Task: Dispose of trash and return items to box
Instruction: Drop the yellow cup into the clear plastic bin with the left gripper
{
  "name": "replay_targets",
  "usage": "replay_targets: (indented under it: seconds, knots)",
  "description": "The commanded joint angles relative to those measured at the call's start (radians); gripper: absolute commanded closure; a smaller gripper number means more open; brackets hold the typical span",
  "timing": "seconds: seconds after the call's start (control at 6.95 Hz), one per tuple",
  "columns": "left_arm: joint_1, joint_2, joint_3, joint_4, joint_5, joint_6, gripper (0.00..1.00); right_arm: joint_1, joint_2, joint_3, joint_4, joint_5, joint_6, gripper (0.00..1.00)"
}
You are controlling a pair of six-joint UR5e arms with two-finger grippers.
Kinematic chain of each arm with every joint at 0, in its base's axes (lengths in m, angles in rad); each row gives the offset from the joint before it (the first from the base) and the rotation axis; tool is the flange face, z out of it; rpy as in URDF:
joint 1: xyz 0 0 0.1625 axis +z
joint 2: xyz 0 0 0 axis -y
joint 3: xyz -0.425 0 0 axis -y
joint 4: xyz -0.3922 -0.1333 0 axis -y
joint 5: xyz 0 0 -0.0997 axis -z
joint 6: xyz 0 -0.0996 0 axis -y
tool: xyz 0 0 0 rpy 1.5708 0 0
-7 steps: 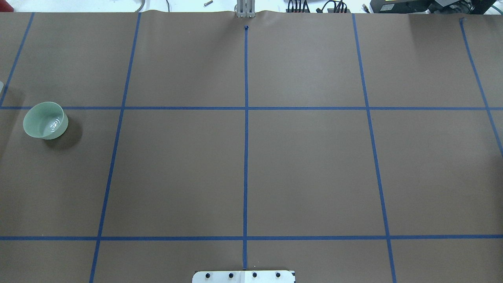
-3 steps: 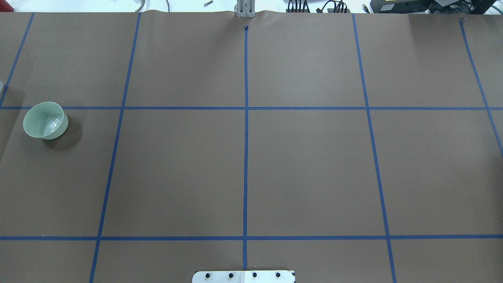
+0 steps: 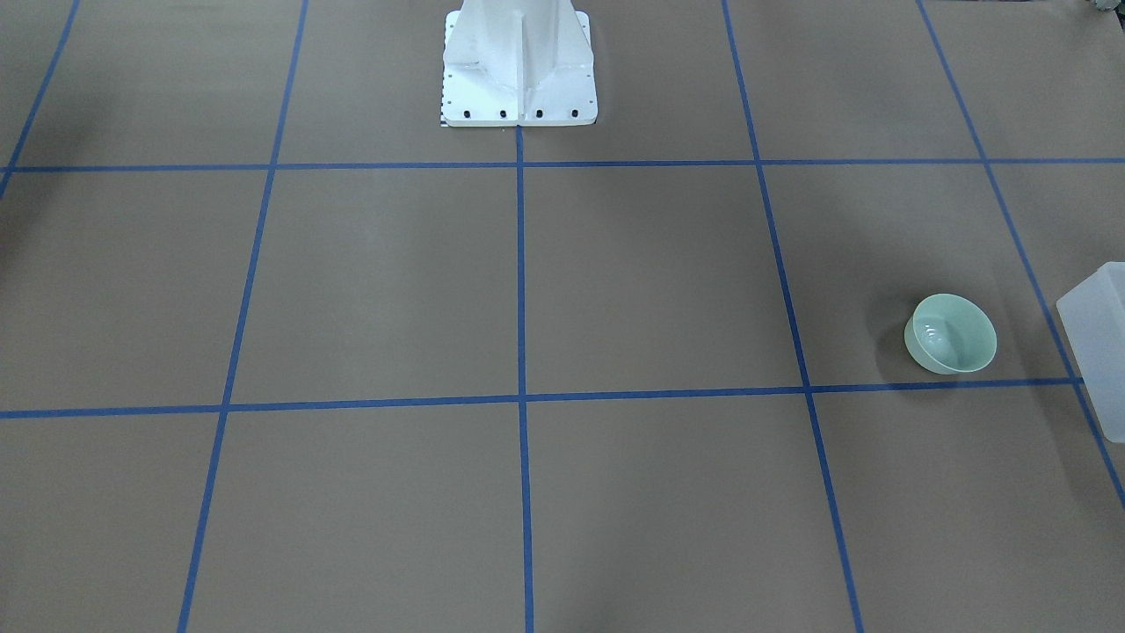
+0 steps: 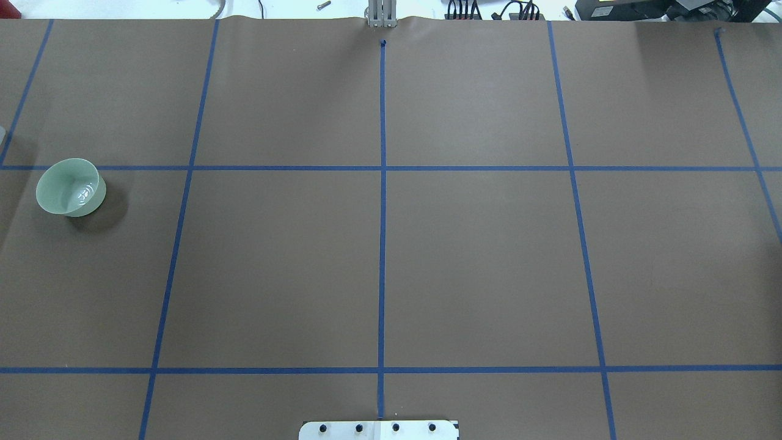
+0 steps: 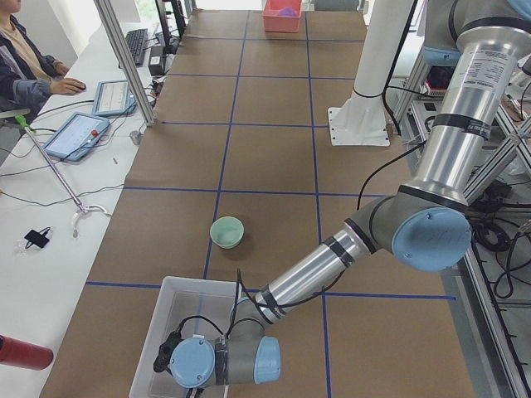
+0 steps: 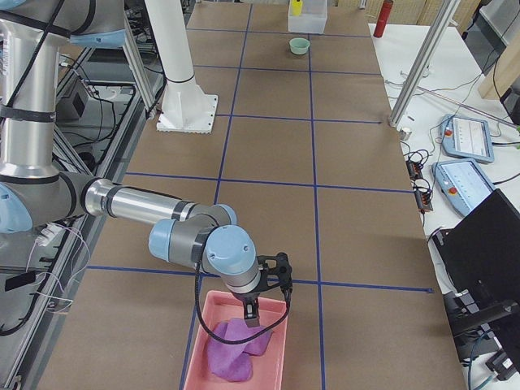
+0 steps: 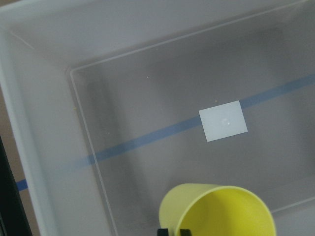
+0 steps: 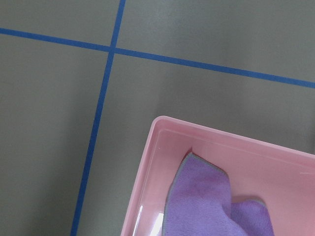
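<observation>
**Bowl Out, Box Just Beside**

Find the mint bowl (image 3: 951,334) upright on the desk (image 3: 659,281), outside the box (image 3: 1103,343) but just beside it, on the side toward the desk's middle. Round, so no long axis to line up with. Place the left fingers (image 7: 163,232) over the box, at the rim of the yellow cup (image 7: 216,211); they are slightly open, but cannot tell whether clenching or releasing. Probably best reached from there, being far nearer than the right fingers (image 6: 252,311) above the pink tray (image 6: 195,345) at the opposite end; cannot tell their state either.
</observation>
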Motion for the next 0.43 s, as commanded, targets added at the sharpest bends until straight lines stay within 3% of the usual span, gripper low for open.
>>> replay_targets:
  seconds: [0.0, 0.14, 0.29]
  knots:
    - [-0.042, -0.027, -0.017, 0.045, -0.063, -0.009, 0.20, 0.000, -0.002, 0.000, 0.000, 0.005, 0.000, 0.00]
    - [-0.065, -0.039, -0.123, 0.177, -0.117, -0.023, 0.18, 0.000, -0.006, 0.000, 0.000, 0.014, 0.000, 0.00]
    - [-0.057, 0.002, -0.348, 0.303, -0.111, -0.179, 0.19, 0.000, -0.008, 0.000, 0.000, 0.029, 0.000, 0.00]
